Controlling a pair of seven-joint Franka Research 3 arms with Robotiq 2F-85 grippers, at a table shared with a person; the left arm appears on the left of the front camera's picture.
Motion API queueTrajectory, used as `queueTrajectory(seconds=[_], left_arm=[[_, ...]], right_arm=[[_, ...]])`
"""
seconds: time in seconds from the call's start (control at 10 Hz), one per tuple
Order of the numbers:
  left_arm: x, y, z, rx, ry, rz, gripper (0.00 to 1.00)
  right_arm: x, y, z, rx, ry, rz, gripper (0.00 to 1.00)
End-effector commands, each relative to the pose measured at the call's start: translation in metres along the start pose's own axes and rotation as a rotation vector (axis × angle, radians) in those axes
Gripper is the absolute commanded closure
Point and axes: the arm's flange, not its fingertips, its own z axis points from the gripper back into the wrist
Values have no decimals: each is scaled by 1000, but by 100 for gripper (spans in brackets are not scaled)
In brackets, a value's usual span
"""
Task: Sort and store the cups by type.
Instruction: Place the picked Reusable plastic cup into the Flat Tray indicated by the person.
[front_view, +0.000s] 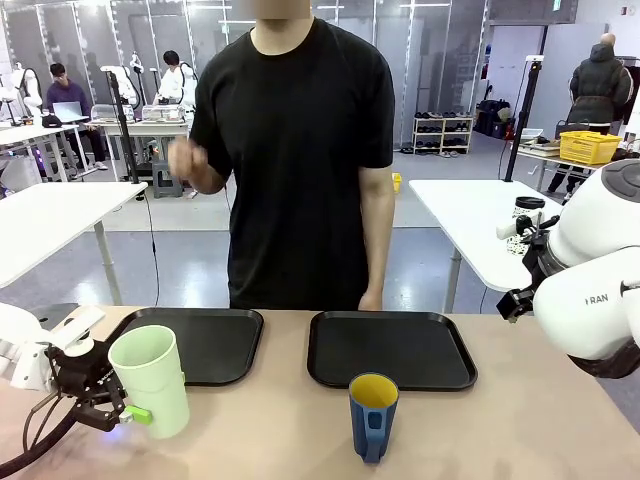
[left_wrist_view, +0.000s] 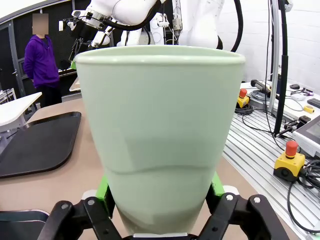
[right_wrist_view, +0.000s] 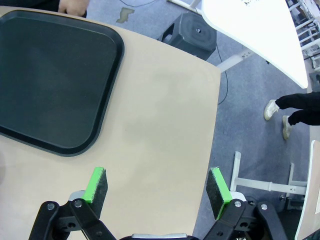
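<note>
So, the left gripper (front_view: 128, 412) is squeezed shut on the lower part of the green cup (front_view: 150, 380), one green pad on each side. The cup is upright, just in front of the left tray (front_view: 205, 345), by the tray's near left corner. I cannot tell if its bottom sits on the table (front_view: 270, 435) or is off it. The grab part of the job looks done, and I think the carry comes next. The cup needs to go away from the robot and down onto a tray. The left tray is the closest one and it has nothing on it. It has a raised rim all around, so the cup's bottom must clear that rim or it could catch and tip. The cup is tall and held low, so a slow, straight move seems best. The right tray (front_view: 392, 350) lies just to the right of the left tray, with a small gap between them. The blue mug (front_view: 373, 415) stands well to the right of the left tray and closer to the robot, so it is out of the way. The right gripper (right_wrist_view: 157, 189) hangs with its jaws wide apart and nothing in them, over bare table far to the right of the left tray. A person (front_view: 300, 150) stands just behind the left tray, so the cup should not go past its far rim.
</note>
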Motion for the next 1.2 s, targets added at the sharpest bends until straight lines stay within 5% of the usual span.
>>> queueTrajectory(seconds=[0.0,0.8,0.9,1.1], left_arm=[[-1,-4,-1,-4,4,-27,57],[-1,-4,-1,-4,4,-27,57],[0,0,0,0,0,0,17],[4,13,10,32,7,-3,17]], right_arm=[[-2,-1,-1,-3,1,1,0],[-2,-1,-1,-3,1,1,0],[-2,-1,-1,-3,1,1,0],[-2,-1,-1,-3,1,1,0]])
